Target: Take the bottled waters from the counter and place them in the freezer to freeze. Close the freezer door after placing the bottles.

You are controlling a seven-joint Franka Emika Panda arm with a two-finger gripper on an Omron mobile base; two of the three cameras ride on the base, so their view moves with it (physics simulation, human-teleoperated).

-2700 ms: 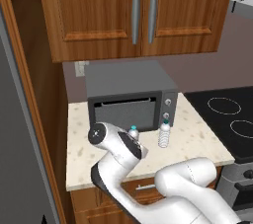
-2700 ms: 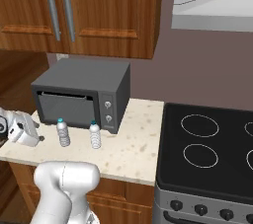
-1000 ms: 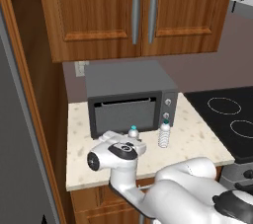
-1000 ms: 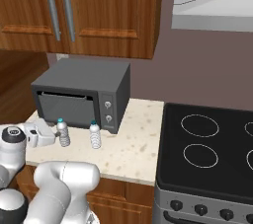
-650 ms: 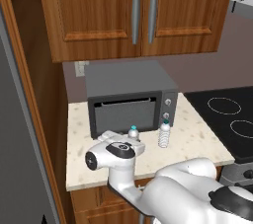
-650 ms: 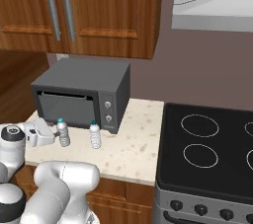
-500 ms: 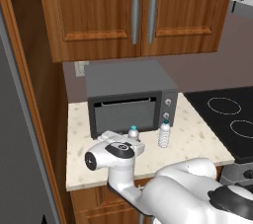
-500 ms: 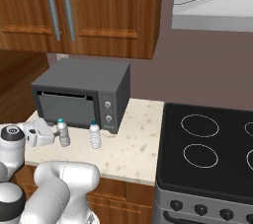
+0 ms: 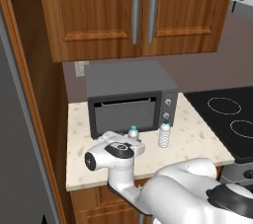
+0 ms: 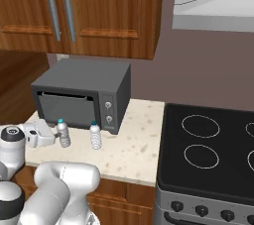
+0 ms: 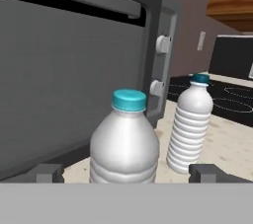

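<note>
In front of the toaster oven (image 9: pixel 129 100), on the worktop (image 10: pixel 134 152), stand the two water bottles, upright and a little apart. The gripper (image 11: pixel 126 172) has its fingers (image 11: pixel 48 172) spread wide to either side of the nearer bottle (image 11: pixel 124 141), level with its lower body and holding nothing, apparently lined up for a side grasp. The second bottle (image 11: pixel 190 123) stands farther along the oven front, toward its knobs, clear of the fingers. The nearer bottle's base is cut off in the hand view, but I can see that the fingers do not touch the bottle. In the left base view the hand covers most of that bottle (image 9: pixel 133 132). A grey slab along that view's left edge may be the fridge, too cropped to read.
</note>
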